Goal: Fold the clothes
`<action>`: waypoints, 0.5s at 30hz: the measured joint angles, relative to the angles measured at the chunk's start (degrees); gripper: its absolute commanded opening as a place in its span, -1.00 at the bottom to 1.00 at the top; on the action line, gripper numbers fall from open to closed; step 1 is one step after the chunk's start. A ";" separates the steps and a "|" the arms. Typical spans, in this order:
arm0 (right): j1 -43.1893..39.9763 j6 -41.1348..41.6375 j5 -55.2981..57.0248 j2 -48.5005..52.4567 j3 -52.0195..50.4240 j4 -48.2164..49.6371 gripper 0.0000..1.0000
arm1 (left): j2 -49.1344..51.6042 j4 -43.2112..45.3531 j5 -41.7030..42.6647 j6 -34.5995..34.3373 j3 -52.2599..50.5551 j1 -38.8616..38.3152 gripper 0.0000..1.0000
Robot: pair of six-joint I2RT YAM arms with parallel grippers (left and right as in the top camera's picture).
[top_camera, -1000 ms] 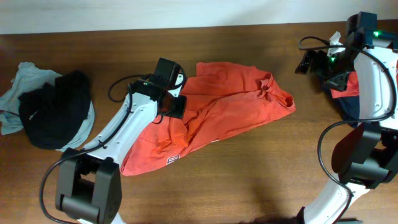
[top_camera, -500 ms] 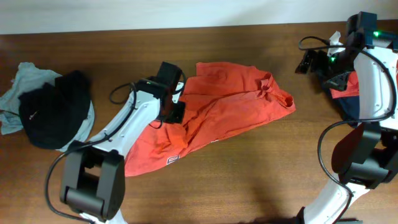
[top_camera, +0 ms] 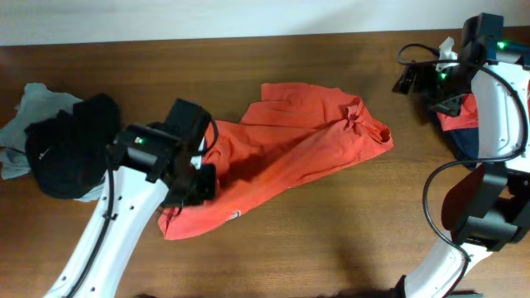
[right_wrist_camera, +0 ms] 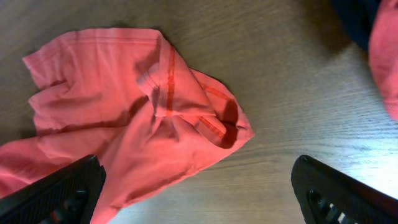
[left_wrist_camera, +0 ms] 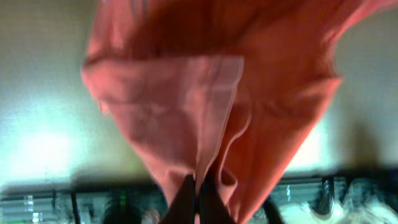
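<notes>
An orange-red T-shirt (top_camera: pixel 290 145) lies crumpled across the middle of the table. My left gripper (top_camera: pixel 192 175) is shut on its lower left part, and in the left wrist view the cloth (left_wrist_camera: pixel 205 106) hangs from the pinched fingertips (left_wrist_camera: pixel 198 202), lifted off the table. More clothes sit in a heap at the far left, a black garment (top_camera: pixel 70 145) on a pale grey-blue one (top_camera: pixel 29 108). My right gripper (top_camera: pixel 407 81) hovers open at the back right; its view looks down on the shirt's bunched right end (right_wrist_camera: pixel 155 106), untouched, between wide-apart fingers (right_wrist_camera: pixel 62 186).
A red and navy pile of garments (top_camera: pixel 464 124) lies at the right edge under the right arm, seen also in the right wrist view's top corner (right_wrist_camera: pixel 373 37). The brown wooden table (top_camera: pixel 331 240) ends at a pale wall along the back.
My left gripper closed on the shirt's left part and pulled it left and toward the front, lifting the cloth. The right arm has barely moved.
</notes>
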 measured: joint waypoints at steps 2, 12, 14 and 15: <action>0.00 0.02 -0.87 -0.02 0.00 0.26 0.98 | 0.44 -3.74 2.08 -1.18 -0.07 -1.07 -0.99; 0.00 -0.02 -2.80 -0.02 0.00 0.26 0.98 | 0.52 -8.09 11.23 -8.07 -1.53 -21.07 0.25; 0.00 -0.02 -2.82 -0.02 0.00 0.24 0.98 | 0.52 -8.04 12.17 -9.55 -1.79 -25.11 0.31; 0.00 -0.04 -2.80 -0.02 0.00 0.15 0.98 | 0.52 -7.61 12.39 -10.36 -1.88 -26.69 0.31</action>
